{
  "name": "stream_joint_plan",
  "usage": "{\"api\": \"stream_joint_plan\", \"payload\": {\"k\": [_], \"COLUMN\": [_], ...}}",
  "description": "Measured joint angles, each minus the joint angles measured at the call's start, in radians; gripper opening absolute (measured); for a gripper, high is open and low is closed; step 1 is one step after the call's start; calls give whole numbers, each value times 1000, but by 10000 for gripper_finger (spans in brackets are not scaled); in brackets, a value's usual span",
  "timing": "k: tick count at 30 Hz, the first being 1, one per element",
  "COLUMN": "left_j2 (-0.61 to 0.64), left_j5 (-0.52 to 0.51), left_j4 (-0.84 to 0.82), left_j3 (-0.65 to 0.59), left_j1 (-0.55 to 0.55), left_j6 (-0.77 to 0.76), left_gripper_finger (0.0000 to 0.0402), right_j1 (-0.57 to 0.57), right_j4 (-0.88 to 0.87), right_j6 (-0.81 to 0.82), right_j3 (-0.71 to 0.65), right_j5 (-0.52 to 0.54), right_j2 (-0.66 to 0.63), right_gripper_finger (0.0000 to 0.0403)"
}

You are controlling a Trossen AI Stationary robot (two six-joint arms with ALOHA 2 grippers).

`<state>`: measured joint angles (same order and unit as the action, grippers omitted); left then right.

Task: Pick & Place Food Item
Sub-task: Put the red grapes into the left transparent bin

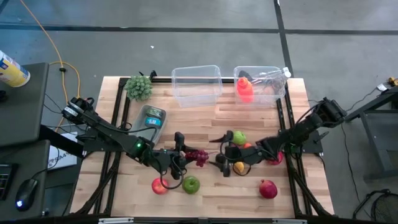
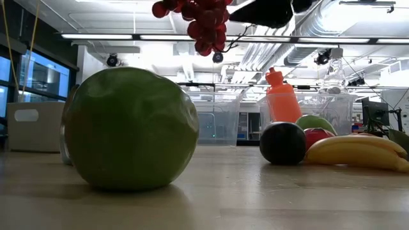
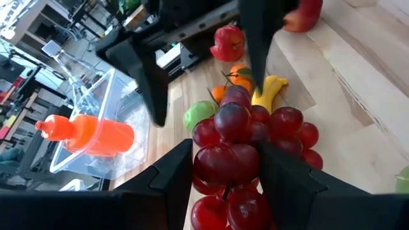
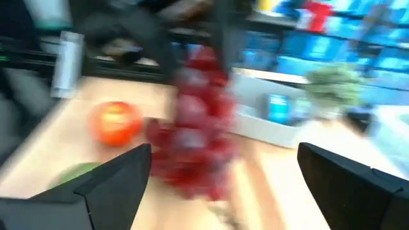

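We start with the table (image 1: 205, 196), where our two arms meet near the middle. The left gripper (image 1: 182, 158) is closed on the grapes (image 1: 199, 156): in its wrist view the two fingers (image 3: 171, 171) press the bunch from either side, and the low view shows the grapes hanging clear of the wood. The right gripper (image 1: 224, 163) sits just across from the bunch with its fingers spread wide and nothing between them.

Beyond the left gripper stand two clear bins (image 1: 196, 84), one empty, the other (image 1: 261, 84) holding an orange bottle (image 1: 244, 89). We judge the empty one the likely drop, though nothing shows that for certain.

Close in front of the left gripper lie a green apple (image 1: 191, 184) and a red apple (image 1: 159, 185). By the right gripper sit more fruit, a banana (image 2: 358, 152) among them.

As for handling, we judge the grapes soft, light and loose. Single berries may burst under a hard squeeze or tear off the stem, and the hanging part will swing. We would hold across the thick of the bunch near the stem, with gentle pressure, and move slowly.
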<state>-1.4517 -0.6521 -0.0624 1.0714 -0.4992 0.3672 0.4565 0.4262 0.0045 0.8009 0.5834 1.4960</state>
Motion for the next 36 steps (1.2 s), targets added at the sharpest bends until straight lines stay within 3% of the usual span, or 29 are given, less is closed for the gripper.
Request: {"api": "stream_joint_plan", "payload": {"k": [2,6,8,10,15,23,27,32,36], "left_j2": [0,0,0,0,0,0,0,0,0], "left_j5": [-9,-12,-11,-12,-13,-13,-14,9,11], "left_j4": [9,18,18,19,19,19,19,18,18], "left_j3": [0,0,0,0,0,0,0,0,0], "left_j1": [3,11,15,15,15,15,16,15,15], "left_j6": [12,25,25,24,24,23,22,14,2], "left_gripper_finger": [158,158,158,158,158,158,158,158,158], "right_j1": [-12,-39,-46,-47,-53,-70,-72,-71,-79], "right_j4": [-11,10,25,33,64,261,269,296,313], "right_j6": [5,23,25,24,20,-33,-33,-28,-8], "right_j3": [0,0,0,0,0,0,0,0,0], "right_j5": [-49,-283,-331,-322,-148,-183,-178,-292,-273], "right_j2": [0,0,0,0,55,180,191,193,193], "right_gripper_finger": [378,377,379,381,382,382,382,382,382]}}
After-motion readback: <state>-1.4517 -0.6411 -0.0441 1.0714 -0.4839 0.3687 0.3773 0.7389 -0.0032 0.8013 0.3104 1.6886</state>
